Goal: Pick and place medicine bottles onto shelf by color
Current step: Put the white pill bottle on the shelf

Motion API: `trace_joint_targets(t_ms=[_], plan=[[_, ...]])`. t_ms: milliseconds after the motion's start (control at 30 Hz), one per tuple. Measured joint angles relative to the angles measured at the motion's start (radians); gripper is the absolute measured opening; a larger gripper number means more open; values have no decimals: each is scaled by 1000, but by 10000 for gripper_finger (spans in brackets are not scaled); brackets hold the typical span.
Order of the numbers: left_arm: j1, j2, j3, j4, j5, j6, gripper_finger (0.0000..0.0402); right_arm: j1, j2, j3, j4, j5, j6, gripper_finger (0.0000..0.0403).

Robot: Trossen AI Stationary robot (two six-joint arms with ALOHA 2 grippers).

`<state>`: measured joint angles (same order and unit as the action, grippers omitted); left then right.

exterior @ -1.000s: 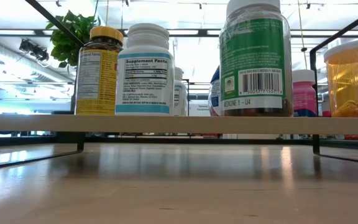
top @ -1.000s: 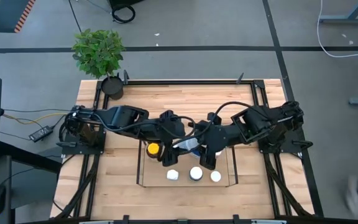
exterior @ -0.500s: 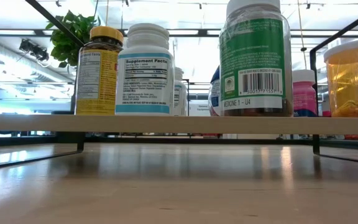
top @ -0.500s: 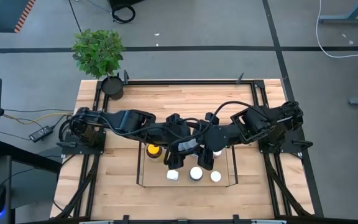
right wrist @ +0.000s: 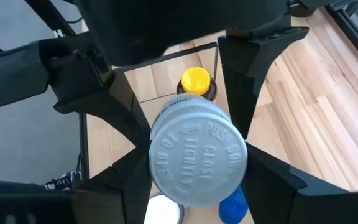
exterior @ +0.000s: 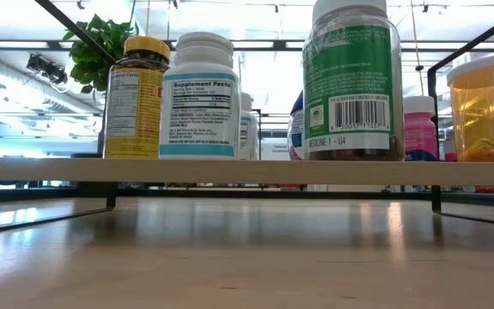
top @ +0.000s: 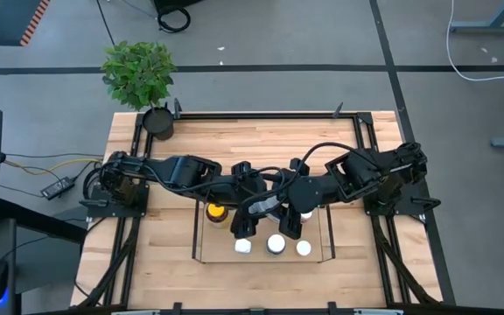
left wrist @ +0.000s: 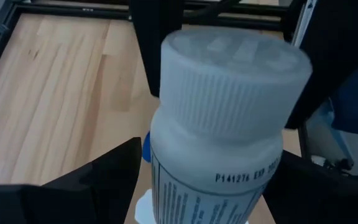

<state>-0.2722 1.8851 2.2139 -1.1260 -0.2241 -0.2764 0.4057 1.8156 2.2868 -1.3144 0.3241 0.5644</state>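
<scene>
One pincer grasps a white-capped bottle above the shelf [top: 198, 236]: right pincer clenched on the bottle [left wrist: 229, 118], left pincer still open around it. About 6 stand shelved, including the yellow-lidded jar [top: 216, 211]; this 1 remains to be placed.

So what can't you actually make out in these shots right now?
- High view: both arms cover the shelf's middle, hiding bottles underneath.
- Left wrist view: the white-capped bottle between the left gripper's open fingers blocks what's ahead; its label is cut off.
- Low view: the pink-capped bottle is half hidden by the green-labelled bottle.
</scene>
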Motion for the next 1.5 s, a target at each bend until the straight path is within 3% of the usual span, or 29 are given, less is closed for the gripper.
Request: trace_joint_targets(t_ms=[300,667,900,1267,1500], plan=[[0,0,0,23,0,-2,297,0,-1,0,-20,0,0,216],[-1,0,0,23,0,-53,211,0,-2,0,-23,0,11,230],[-3,-1,0,-14,-8,-109,210,-1,-2,-1,-24,3,12,230],[-36,-47,0,-119,-166,-171,212,0,-12,-1,-31,14,8,266],[-101,-93,-5,-190,-340,-240,204,1,-43,-1,-27,46,35,273]])
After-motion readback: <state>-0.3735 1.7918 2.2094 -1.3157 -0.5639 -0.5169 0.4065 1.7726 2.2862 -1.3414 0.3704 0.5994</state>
